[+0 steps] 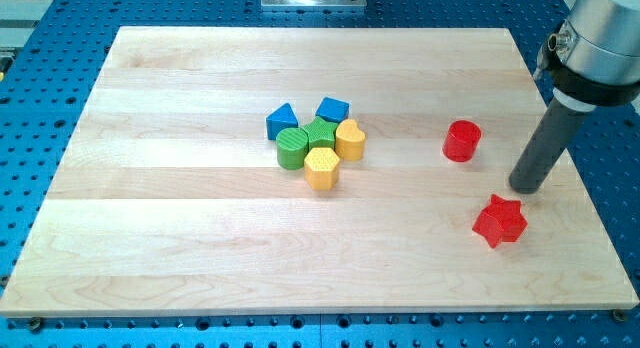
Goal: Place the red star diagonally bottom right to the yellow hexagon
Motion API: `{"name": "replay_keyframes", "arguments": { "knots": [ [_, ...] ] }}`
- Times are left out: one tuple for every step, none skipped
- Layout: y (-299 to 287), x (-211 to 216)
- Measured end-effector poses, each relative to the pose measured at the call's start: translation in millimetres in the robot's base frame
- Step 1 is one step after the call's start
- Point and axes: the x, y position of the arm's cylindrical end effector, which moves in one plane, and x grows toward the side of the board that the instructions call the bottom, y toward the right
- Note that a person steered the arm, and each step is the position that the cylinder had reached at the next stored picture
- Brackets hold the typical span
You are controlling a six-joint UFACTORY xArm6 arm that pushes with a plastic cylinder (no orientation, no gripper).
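Note:
The red star (pixel 499 221) lies on the wooden board near the view's lower right. The yellow hexagon (pixel 321 169) sits at the bottom of a cluster near the board's middle, far to the star's left and a little higher. My tip (pixel 524 187) rests on the board just above and slightly right of the red star, close to it with a small gap. The dark rod rises from the tip toward the view's top right.
The cluster also holds a yellow heart (pixel 350 139), a green cylinder (pixel 292 146), a green block (pixel 320 131), a blue triangle (pixel 281 120) and a blue block (pixel 332 110). A red cylinder (pixel 462 140) stands left of the rod. The board's right edge (pixel 590 203) is near the star.

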Motion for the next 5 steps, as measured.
{"name": "replay_keyframes", "arguments": {
  "knots": [
    [-23, -3],
    [-50, 11],
    [-112, 16],
    [-64, 27],
    [-23, 40]
  ]
}}
